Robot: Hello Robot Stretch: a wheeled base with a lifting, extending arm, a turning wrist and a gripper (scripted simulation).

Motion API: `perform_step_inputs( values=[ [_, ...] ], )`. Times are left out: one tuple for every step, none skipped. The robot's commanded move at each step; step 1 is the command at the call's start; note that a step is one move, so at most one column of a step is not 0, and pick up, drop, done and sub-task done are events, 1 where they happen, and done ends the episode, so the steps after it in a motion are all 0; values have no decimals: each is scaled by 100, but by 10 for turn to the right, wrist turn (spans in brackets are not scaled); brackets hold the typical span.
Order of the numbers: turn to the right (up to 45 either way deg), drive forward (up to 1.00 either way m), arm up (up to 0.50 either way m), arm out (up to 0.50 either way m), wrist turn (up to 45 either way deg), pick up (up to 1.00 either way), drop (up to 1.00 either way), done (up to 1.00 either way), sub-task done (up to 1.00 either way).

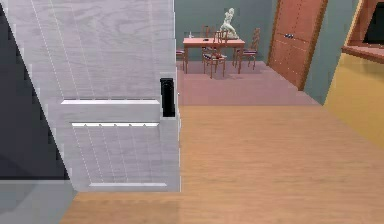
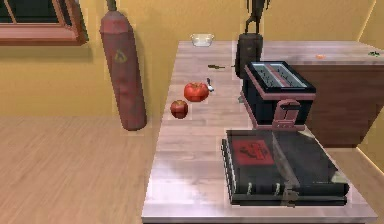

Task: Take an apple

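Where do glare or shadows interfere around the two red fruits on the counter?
Arm side view: the counter has a bright patch of glare on its near left part; the brighter red fruit and the darker red fruit each cast only a small shadow, no glare on them. Forward view: the pale door takes most light, a dark surface at its left.

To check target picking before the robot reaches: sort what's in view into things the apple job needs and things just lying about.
For the job:
- apple, the smaller, darker red fruit on the counter

Lying about:
- brighter red fruit, probably a tomato
- toaster
- white bowl
- punching bag
- dining table
- statue
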Motion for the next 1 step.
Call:
perform_step_inputs(
  values=[
    [0, 0, 38, 0, 0, 0, 0, 0, 0]
  ],
)
